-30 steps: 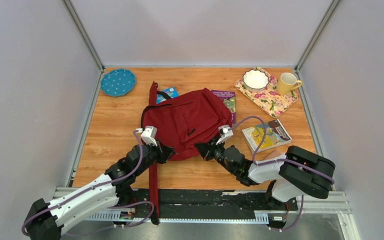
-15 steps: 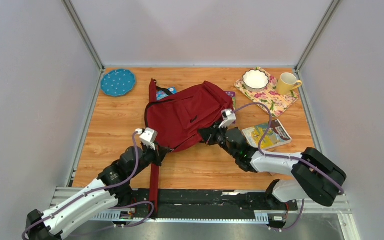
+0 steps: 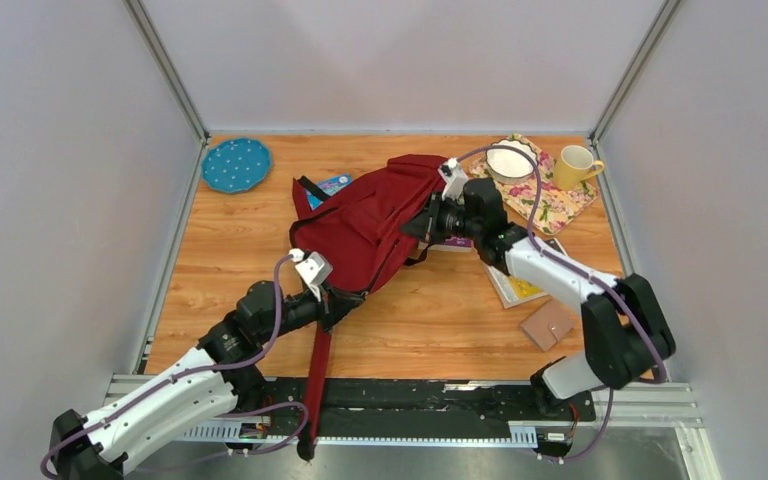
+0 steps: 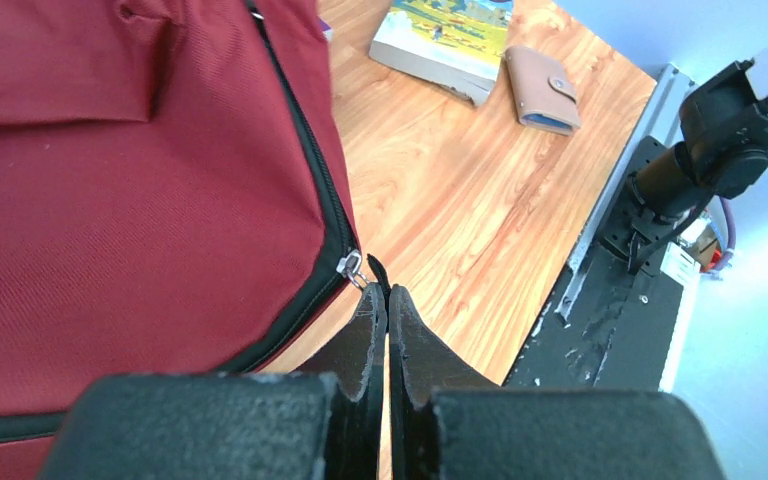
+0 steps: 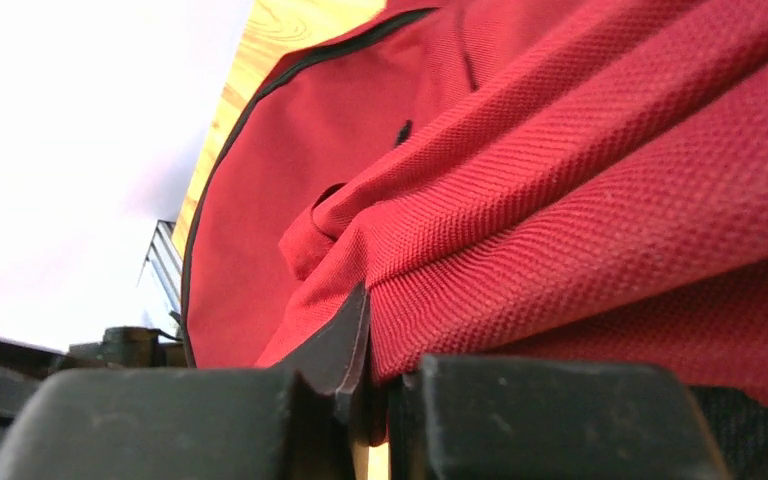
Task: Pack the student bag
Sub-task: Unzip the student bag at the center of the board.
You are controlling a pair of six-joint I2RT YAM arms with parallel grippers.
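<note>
Top external: student bag (image 3: 360, 232) stretches diagonally, near-left to far-right.

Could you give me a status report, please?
Left gripper shut on zipper pull. Right gripper shut on student bag, that side raised. Book, wallet lie clear.

Layout: the student bag (image 3: 360, 230) lies at the centre of the table (image 3: 430, 330). A plate (image 3: 236, 165) sits in the far-left corner. A mat (image 3: 550, 205) in the far-right corner bears a bowl (image 3: 511, 158) and, to its right, a mug (image 3: 577, 165). A book (image 3: 515, 291) lies right of the bag, with a wallet (image 3: 548, 325) just beside it, nearer the near edge.
</note>
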